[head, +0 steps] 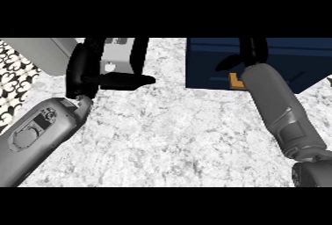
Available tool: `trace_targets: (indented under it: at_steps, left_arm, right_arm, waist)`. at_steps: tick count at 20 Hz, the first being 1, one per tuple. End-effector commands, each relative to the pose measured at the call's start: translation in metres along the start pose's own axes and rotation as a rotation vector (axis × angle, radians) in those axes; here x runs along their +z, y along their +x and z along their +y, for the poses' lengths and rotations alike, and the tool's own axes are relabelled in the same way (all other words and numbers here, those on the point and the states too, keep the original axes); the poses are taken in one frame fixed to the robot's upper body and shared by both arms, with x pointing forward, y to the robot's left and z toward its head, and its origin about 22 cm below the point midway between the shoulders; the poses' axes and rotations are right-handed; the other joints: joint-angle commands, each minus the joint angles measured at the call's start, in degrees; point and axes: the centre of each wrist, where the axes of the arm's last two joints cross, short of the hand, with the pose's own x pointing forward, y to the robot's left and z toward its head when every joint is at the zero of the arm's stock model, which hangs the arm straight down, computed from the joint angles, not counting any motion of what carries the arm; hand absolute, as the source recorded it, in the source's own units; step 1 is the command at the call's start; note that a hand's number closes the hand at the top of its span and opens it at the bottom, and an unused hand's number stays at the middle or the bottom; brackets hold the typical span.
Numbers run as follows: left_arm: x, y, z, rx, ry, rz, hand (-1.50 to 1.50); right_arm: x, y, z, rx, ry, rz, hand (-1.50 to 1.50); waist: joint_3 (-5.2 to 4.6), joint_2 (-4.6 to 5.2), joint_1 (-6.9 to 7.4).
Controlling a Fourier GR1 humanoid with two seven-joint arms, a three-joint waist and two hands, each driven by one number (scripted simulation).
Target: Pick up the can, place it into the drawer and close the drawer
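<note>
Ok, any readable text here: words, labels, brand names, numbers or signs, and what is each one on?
None can be read.
The dark blue drawer shows no lettering.
The orange piece beside the right hand is plain.
The black-and-white surface at the left edge carries a pattern, not text.

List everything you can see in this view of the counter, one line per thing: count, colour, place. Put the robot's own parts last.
Counter: one, white-grey speckled stone, fills the middle of the view.
Drawer: one, dark navy, upper right on the counter.
Orange item: one, only a small part shows at the drawer's lower edge beside the right forearm; what it is cannot be told.
Pale grey box: one, upper left, behind the left robot hand.
Patterned surface: one, black and white, far left edge.
Forearms: two, grey, entering from the lower corners.
Left robot hand: black, upper left, fingers straight.
Right robot hand: black, over the drawer.
</note>
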Motion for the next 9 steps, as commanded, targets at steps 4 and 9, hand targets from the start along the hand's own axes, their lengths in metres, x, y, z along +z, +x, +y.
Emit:
trace_targets:
  at_steps: [4,9]
  left_arm:
    - [-0.005,-0.003,0.014,-0.002,0.035,0.012,-1.50]
    - [0.007,-0.016,0.024,0.001,0.039,0.017,-1.50]
  right_arm:
    - [-0.026,0.052,0.002,-0.423,-0.083,0.093,-1.50]
    - [-0.024,0.045,0.001,-0.461,-0.088,0.103,-1.50]
  waist:
    - [-0.23,-0.73,-0.45]
    - [-0.33,-0.87,-0.76]
